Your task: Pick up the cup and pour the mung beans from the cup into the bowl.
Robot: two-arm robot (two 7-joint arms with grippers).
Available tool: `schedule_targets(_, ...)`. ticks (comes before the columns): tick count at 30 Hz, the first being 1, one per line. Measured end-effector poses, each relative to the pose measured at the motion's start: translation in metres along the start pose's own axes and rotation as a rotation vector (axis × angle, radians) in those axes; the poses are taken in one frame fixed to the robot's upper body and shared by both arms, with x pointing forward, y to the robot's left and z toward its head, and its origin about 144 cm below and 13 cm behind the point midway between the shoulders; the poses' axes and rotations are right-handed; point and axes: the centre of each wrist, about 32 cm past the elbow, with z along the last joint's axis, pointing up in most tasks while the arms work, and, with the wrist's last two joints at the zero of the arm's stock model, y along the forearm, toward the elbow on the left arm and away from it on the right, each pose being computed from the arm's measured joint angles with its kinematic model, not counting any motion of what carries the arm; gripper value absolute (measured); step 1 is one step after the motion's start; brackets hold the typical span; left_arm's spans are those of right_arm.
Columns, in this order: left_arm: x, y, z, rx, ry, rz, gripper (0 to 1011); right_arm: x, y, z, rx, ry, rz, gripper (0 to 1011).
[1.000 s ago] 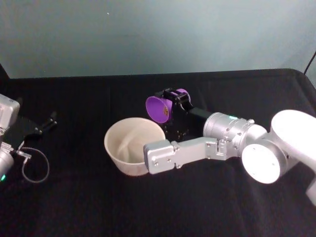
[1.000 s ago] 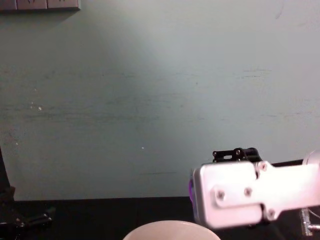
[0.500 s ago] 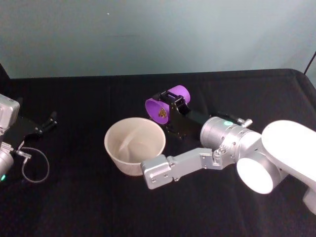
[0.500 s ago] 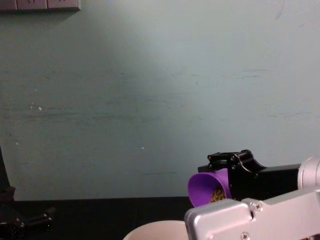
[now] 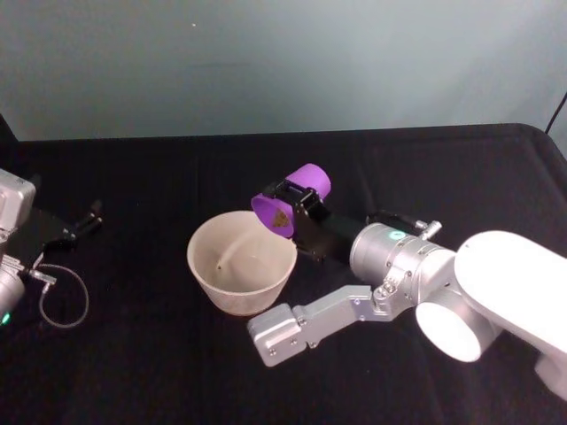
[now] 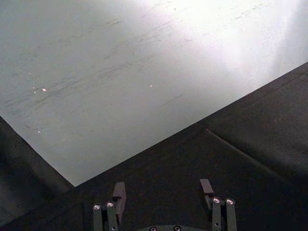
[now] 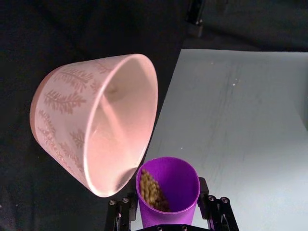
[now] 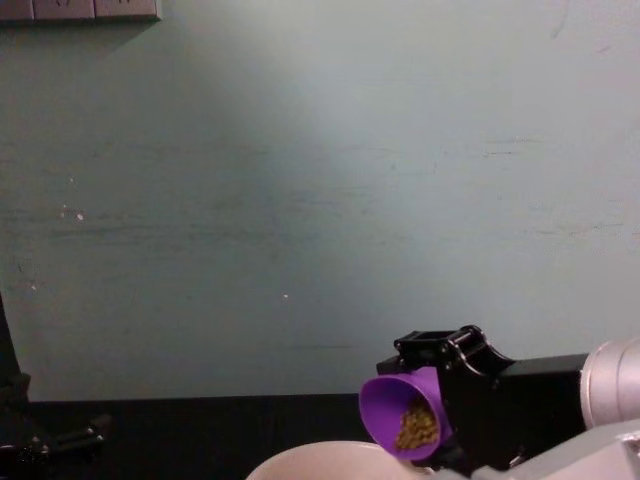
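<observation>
The right tool [image 5: 292, 202] has been tipping the cup [image 5: 310, 181] further, bringing its mouth over the bowl's [image 5: 232, 299] rim. Head view: that tool is clamping the cup, beans [image 5: 277, 219] lying at its lip; the left tool [image 5: 84, 223] is sitting parked at the bench's [image 5: 159, 354] left. Left wrist view: its fingers [image 6: 119, 195] are standing apart. Right wrist view: beans are heaping along the cup's lower side. Chest view: the cup is tilting mouth-down above the bowl.

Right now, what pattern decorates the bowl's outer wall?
Reddish-brown fern-like leaf sprigs on the pale pink bowl, clearest in the right wrist view.
</observation>
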Motion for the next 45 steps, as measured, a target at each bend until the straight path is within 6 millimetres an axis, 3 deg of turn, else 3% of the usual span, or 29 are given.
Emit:
schedule_targets(23,0.0,0.0,0.0,0.0,0.0,0.0,1000,-0.004,0.001,0.008,-0.043,-0.156,-0.005,732)
schedule_targets(45,0.0,0.0,0.0,0.0,0.0,0.0,1000,-0.012,0.002,0.017,-0.102,-0.407,-0.063,732)
